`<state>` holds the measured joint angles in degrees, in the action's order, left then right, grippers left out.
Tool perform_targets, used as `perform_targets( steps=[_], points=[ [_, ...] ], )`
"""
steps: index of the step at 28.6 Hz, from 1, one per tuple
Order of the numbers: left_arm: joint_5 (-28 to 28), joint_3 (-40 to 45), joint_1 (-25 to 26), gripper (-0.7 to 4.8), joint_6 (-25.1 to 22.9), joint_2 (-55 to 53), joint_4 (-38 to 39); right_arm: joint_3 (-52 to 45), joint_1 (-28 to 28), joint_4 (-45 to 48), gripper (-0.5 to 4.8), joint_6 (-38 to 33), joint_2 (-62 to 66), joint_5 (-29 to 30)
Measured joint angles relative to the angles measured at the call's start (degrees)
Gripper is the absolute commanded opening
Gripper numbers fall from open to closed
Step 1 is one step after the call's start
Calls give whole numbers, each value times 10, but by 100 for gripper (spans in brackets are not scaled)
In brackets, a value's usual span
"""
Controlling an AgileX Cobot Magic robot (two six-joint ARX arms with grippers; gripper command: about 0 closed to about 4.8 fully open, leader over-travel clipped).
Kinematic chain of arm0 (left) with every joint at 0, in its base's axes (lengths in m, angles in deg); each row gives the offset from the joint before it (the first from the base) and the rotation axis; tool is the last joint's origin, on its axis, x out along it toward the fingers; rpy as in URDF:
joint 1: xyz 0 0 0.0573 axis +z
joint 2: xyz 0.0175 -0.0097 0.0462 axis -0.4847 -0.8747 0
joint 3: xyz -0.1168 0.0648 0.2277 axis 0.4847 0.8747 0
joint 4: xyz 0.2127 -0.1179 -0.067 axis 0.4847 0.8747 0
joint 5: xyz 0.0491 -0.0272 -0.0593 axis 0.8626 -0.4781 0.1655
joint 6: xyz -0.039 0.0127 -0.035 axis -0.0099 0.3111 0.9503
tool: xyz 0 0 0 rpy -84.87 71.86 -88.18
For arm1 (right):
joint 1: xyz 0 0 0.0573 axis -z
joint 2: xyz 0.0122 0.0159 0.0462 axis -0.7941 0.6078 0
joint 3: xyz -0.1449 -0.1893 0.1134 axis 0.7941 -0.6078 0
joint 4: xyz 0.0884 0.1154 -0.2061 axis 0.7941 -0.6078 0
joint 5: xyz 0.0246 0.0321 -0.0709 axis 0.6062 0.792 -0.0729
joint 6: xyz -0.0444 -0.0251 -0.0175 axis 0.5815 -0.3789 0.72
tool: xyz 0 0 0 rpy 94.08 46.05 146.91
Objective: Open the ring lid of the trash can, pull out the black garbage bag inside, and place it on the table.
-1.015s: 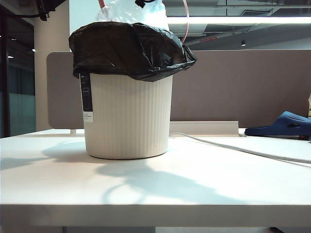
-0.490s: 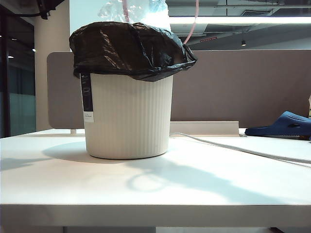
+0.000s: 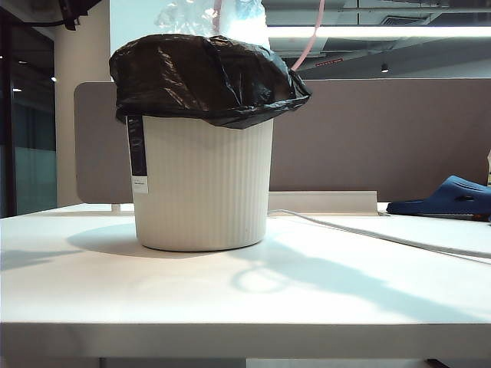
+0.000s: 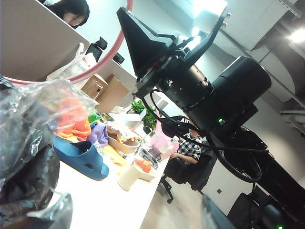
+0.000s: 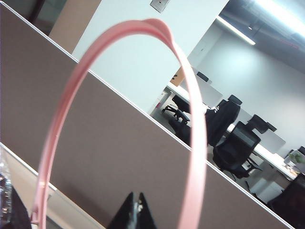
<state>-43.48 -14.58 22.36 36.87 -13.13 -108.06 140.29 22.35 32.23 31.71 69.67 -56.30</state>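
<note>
So the table point(image 3: 322, 299) is the big white desk top, and the can point(image 3: 203, 184) sits on it left of centre, in front of the grey-brown partition point(image 3: 383, 138). The bag point(image 3: 203, 77) is black, folded over the can's rim and hanging down the outside, so it's clearly not pulled out yet. There's clear crinkly plastic point(image 3: 207, 17) poking up out of the top too, which I'd guess is rubbish inside the bag.

The lid point(image 5: 190, 124) is the good news: the pink hoop is swung up off the rim, standing more or less upright behind the can. So I'd call the lid step pretty much done, with the pulling-out and setting-down left.

The right gripper point(image 5: 135, 212) is just beside the raised hoop with its fingers pressed together on nothing, as far as I can see. It shows in the left wrist view too, up above the can. The left gripper itself only shows as blurred fingertips at the bottom of its own view; its fingers are spread wide, and its camera looks past the bag edge, so it's near the can.
</note>
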Motion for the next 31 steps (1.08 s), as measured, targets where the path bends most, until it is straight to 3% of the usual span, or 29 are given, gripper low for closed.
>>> perform_targets(
  steps=[19,31],
  points=[
    [-16,0,0,341,0,0,0,0,54,4,-1,-2,0,1],
    [-21,0,11,341,-20,0,0,0,54,-10,-1,-24,-9,-1]
  ],
)
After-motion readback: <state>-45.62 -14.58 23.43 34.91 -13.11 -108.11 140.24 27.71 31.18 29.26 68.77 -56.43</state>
